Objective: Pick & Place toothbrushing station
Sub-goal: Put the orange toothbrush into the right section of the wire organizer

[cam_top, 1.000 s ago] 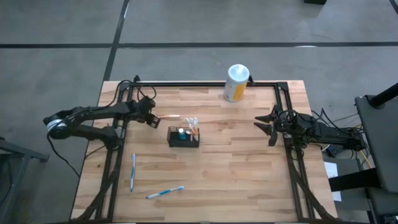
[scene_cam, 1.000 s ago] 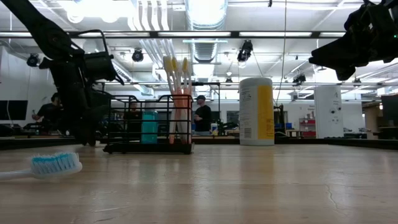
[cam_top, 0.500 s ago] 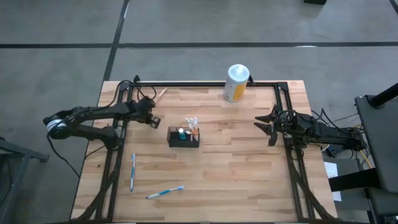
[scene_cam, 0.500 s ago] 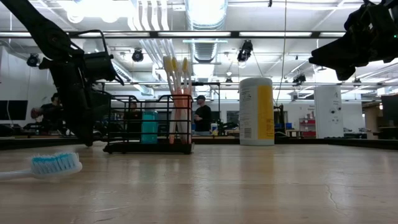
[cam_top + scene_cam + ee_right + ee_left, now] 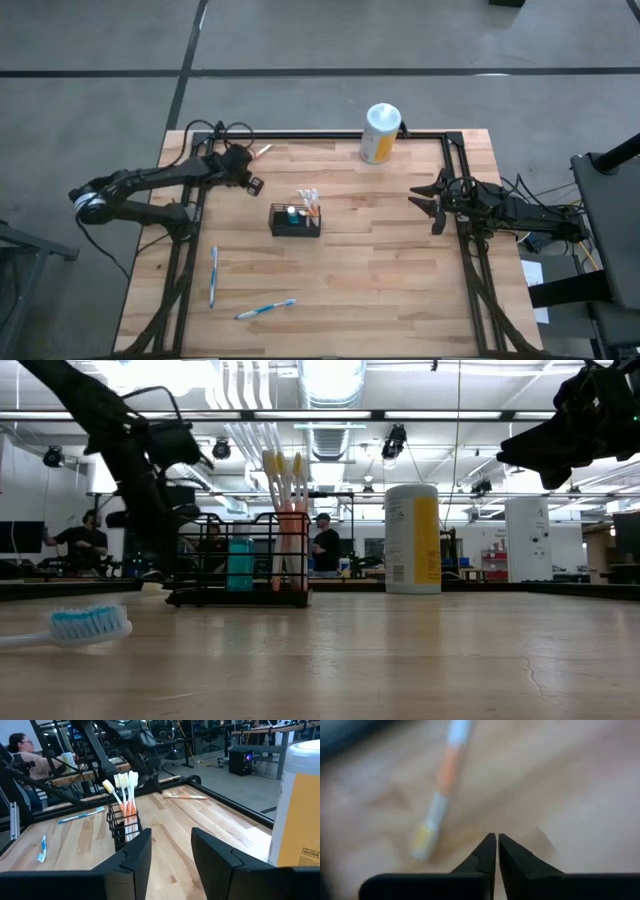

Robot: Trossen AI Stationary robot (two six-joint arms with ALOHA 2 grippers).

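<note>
Your left gripper (image 5: pixel 252 182) is clenched with nothing between the fingers; the left wrist view shows the tips pressed together over bare wood. It sits near the table's far-left corner, with the orange-and-white toothbrush (image 5: pixel 440 791) lying flat on the wooden table (image 5: pixel 400 250) just beside it, apart from the fingers. My read: that brush is the one to collect, so you'll need to spread the fingers before descending.

The small black wire-mesh basket (image 5: pixel 295 221) sits mid-table, upright, already holding a few brushes heads-up and a teal item. The walls are low, so the brushes lean on the rim.

Two blue-and-white toothbrushes (image 5: pixel 213 276) lie near the front-left edge, well apart from the basket.

Your right gripper (image 5: pixel 428 203) waits over the right side, fingers parted and holding nothing. The white-and-yellow cylindrical canister (image 5: pixel 380 133) stands at the far edge.
</note>
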